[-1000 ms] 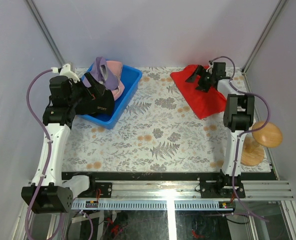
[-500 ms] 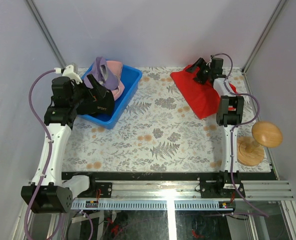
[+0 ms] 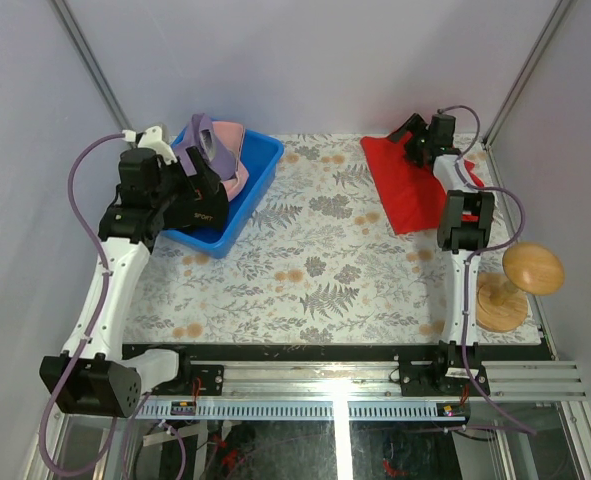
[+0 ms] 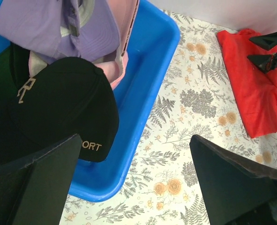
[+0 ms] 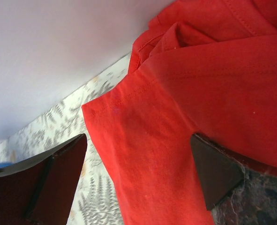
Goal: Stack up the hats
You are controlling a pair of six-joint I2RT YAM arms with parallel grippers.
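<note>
Three hats lie piled in a blue bin [image 3: 262,180] at the back left. A lavender cap [image 4: 44,28] is on top at the far end, with a pink cap [image 4: 125,28] beside it. A black cap [image 4: 63,110] with pale "SPORT" lettering on its brim and a gold emblem lies at the near end. My left gripper [image 4: 136,187] hovers open above the bin's near corner, nothing between its fingers [image 4: 35,183]. It also shows in the top view as the left gripper [image 3: 180,190]. My right gripper [image 3: 412,140] stands open low over the red cloth [image 5: 185,93].
The red cloth [image 3: 407,195] lies at the back right of the flowered tablecloth [image 3: 315,260]. A round wooden stand [image 3: 520,280] is at the right edge beside the right arm. The enclosure walls are close behind the bin and the cloth.
The right gripper has moved back and to the right, and the red cloth's left edge has shifted right with it. The left gripper has shifted slightly right over the bin. Both stay open.
</note>
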